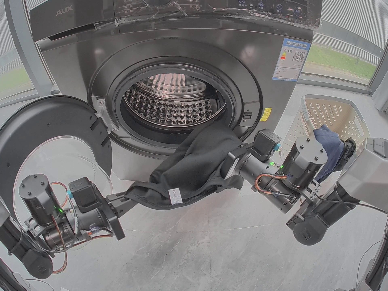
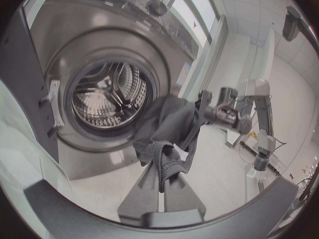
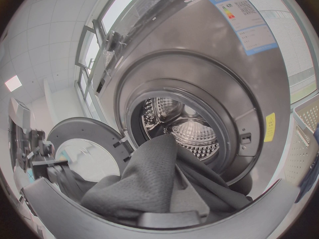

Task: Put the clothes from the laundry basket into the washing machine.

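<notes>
head view, clock positions from frame centre.

- washing machine [image 1: 173,45]: 12 o'clock, front-loader, brushed dark-grey metal, clear film wrinkled over the control panel. round porthole open.
- floor [image 1: 210,247]: 6 o'clock, pale grey glossy tile with faint veining.
- door [image 1: 44,122]: 9 o'clock, swung fully open on its hinge, dark round frame around a clear bowl-shaped window. it stands just behind the left arm.
- drum [image 1: 173,102]: inside the porthole, shiny steel, perforated with embossed dimples.
- laundry basket [image 1: 323,110]: 3 o'clock, beside the machine, cream plastic, perforated walls. the right arm's joints cover its near side.
- black garment [image 1: 194,162]: at centre, soft matte knit, fine mesh weave visible in the right wrist view, white tag near the lower hem. stretched between the two grippers, upper part held up in front of the porthole, not in the drum.
- blue cloth [image 1: 329,142]: 3 o'clock, hanging over the basket's rim, partly behind the arm.
- blue-and-white label [image 1: 292,59]: 1 o'clock on the machine's front; small yellow sticker [image 1: 265,114] below it by the latch.
- left gripper [image 1: 128,198]: 7 o'clock, fingers pressed together on the garment's ribbed hem.
- right gripper [image 1: 226,169]: 4 o'clock, fingers buried in folds, pinching the garment's other end.
</notes>
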You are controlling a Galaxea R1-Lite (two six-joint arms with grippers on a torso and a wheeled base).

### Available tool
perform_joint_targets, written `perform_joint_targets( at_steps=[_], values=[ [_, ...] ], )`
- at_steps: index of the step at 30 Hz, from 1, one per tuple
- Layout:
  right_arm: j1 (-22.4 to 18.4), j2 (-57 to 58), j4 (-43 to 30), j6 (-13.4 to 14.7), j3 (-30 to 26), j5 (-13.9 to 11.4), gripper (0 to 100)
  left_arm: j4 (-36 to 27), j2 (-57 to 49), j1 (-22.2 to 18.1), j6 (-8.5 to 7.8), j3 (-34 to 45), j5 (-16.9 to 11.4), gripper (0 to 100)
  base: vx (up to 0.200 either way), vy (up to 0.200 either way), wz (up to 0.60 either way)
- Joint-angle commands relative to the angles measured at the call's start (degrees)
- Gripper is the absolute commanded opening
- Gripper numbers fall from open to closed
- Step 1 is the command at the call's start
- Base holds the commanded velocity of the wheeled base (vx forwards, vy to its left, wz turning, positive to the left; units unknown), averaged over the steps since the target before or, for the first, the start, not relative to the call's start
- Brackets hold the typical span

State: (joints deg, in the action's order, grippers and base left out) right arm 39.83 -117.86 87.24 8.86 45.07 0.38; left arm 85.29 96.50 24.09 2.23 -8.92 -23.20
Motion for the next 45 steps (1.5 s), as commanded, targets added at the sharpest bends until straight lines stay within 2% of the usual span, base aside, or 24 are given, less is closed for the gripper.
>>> perform_joint_targets(
  at_steps=[1, 3, 7, 16, 17, 22, 24, 26, 27, 28, 29, 30, 34, 36, 40, 43, 45],
  values=[
    [1.75, 0.79, -0.05, -0.07, 2.22, -0.20, 0, 1.20, 7.65, -0.09, -0.74, 1.89, 0.08, 0, 0.000, 0.000, 0.00],
    [2.19, 0.79, -0.14, -0.07, 3.10, -0.20, 0, 3.40, 9.58, -0.09, -0.91, 2.60, 0.00, 0, 0.000, 0.000, 0.00],
    [2.62, 0.79, -0.22, -0.07, 3.89, -0.29, 0, 3.40, 10.37, 0.43, -1.53, 3.21, 0.08, 0, 0.000, 0.000, 0.00],
    [3.94, 0.44, -0.05, 0.01, 3.36, -0.11, 0, 3.40, 12.22, -0.01, -1.53, 2.68, 0.00, 0, 0.000, 0.000, 0.00],
    [4.12, 0.26, 0.04, 0.01, 3.45, -0.11, 0, 3.40, 12.31, -0.01, -1.53, 2.86, -0.09, 100, 0.000, 0.000, 0.00],
    [3.77, -0.35, 0.13, 0.01, 3.71, -0.03, 0, 3.40, 13.27, 0.70, -1.44, 3.91, -0.80, 100, 0.000, 0.000, 0.00],
    [3.24, -0.71, 0.13, -0.07, 3.89, -0.11, 0, 3.48, 13.63, 1.93, -1.97, 6.99, -0.97, 100, 0.000, 0.000, 0.00],
    [2.98, -0.88, 0.13, -0.07, 4.06, -0.20, 0, 3.22, 14.15, 3.16, -3.20, 8.84, -1.85, 100, 0.000, 0.000, 0.00],
    [2.89, -0.79, -0.05, -0.07, 4.41, -0.20, 0, 3.22, 14.59, 4.30, -4.78, 8.92, -3.34, 100, 0.000, 0.000, 0.00],
    [2.89, -0.79, -0.05, -0.07, 4.41, -0.20, 0, 3.22, 14.59, 4.30, -4.78, 8.92, -3.34, 100, 0.000, 0.000, 0.00],
    [3.50, -0.79, -0.14, -0.07, 4.77, -0.11, 0, 3.48, 14.68, 4.92, -5.83, 8.92, -3.87, 100, 0.000, 0.000, 0.00],
    [3.77, -0.79, -0.22, -0.07, 4.77, -0.11, 0, 3.57, 14.51, 5.18, -5.92, 8.75, -3.87, 100, 0.000, 0.000, 0.00],
    [4.47, -0.79, -0.58, -0.16, 4.85, 0.06, 0, 3.48, 14.86, 7.73, -4.34, 2.16, -3.17, 100, 0.000, 0.000, 0.00],
    [4.47, -0.88, -1.10, -0.25, 4.94, 0.15, 0, 3.48, 15.65, 7.82, -3.55, -1.10, -3.08, 100, 0.000, 0.000, 0.00],
    [5.00, -1.15, -1.19, -0.25, 4.94, 0.24, 0, 3.48, 17.49, 7.82, -3.20, -8.30, -2.90, 100, 0.000, 0.000, 0.00],
    [5.61, -1.41, -1.19, -0.25, 5.20, 0.24, 0, 3.48, 19.08, 7.82, -1.79, -13.22, -1.50, 100, 0.000, 0.000, 0.00],
    [5.70, -1.50, -1.28, -0.25, 5.47, 0.24, 0, 3.57, 20.31, 7.90, -1.62, -15.16, -0.88, 100, 0.000, 0.000, 0.00]
  ],
)
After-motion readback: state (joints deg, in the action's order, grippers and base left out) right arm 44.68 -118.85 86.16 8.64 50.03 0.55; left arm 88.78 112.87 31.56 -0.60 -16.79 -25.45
